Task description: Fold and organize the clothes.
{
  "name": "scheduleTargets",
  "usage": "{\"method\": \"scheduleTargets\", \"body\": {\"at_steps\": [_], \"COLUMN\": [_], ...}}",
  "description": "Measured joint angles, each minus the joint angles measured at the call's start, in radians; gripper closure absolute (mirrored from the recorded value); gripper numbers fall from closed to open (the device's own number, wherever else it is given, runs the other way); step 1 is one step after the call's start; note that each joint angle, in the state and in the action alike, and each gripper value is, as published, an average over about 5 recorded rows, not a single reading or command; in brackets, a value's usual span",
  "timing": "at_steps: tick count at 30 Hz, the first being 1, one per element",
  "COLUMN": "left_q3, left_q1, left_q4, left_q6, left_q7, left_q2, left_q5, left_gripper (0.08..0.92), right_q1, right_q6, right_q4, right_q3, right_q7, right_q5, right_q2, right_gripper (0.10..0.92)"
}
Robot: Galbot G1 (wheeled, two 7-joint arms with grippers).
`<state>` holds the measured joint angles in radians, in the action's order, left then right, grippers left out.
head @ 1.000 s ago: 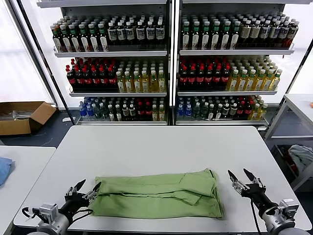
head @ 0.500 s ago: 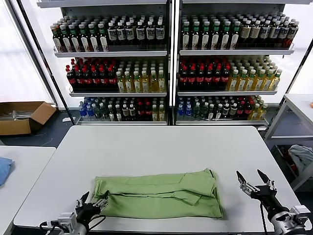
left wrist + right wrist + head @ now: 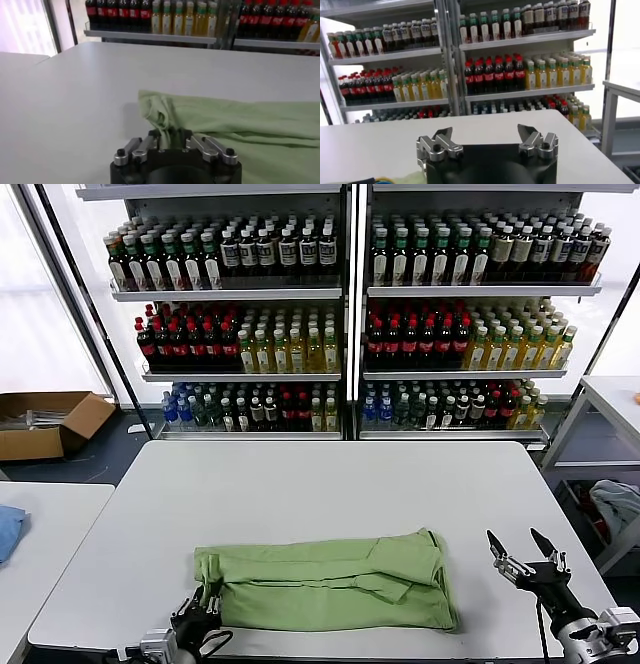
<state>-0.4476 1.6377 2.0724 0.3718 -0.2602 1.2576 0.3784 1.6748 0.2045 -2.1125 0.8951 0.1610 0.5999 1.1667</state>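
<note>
A light-green shirt (image 3: 330, 579) lies folded into a long band across the near part of the white table (image 3: 330, 484). My left gripper (image 3: 205, 612) is at the front edge by the shirt's left end, shut on a bunched fold of that end. In the left wrist view the cloth (image 3: 235, 120) gathers into the closed left gripper (image 3: 167, 136). My right gripper (image 3: 522, 550) is open and empty, above the table to the right of the shirt and apart from it. In the right wrist view the right gripper (image 3: 485, 134) has its fingers spread wide.
Shelves of bottles (image 3: 350, 314) stand behind the table. A cardboard box (image 3: 45, 422) lies on the floor at the far left. A second table (image 3: 40, 534) with a blue cloth (image 3: 8, 529) stands to the left. Another table (image 3: 615, 399) stands to the right.
My left gripper has moved right and down to the front edge and closed on the shirt's left end, bunching it. My right gripper has drawn away to the right, still open.
</note>
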Motion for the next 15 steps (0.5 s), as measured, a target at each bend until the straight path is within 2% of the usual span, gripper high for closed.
{"method": "scheduleTargets", "body": {"at_steps": [6,15], "left_q3": [-0.016,-0.157], "left_q1": [-0.005,0.002], "left_q4": [-0.012,-0.027], "left_q6": [-0.02,-0.03], "left_q7": [0.01,0.053], "left_q2": [-0.01,-0.071], "left_q5": [-0.017,0.018], "left_gripper": [0.898,0.909], "right_q1": [0.006,0.006], "right_q6": [-0.004,-0.006], "right_q4": [-0.006,-0.015], "right_q3": [0.004,0.015], "right_q7": [0.001,0.001], "right_q5": [0.005,0.02], "right_q2": [0.004,-0.004], "right_gripper": [0.203,0.203]}}
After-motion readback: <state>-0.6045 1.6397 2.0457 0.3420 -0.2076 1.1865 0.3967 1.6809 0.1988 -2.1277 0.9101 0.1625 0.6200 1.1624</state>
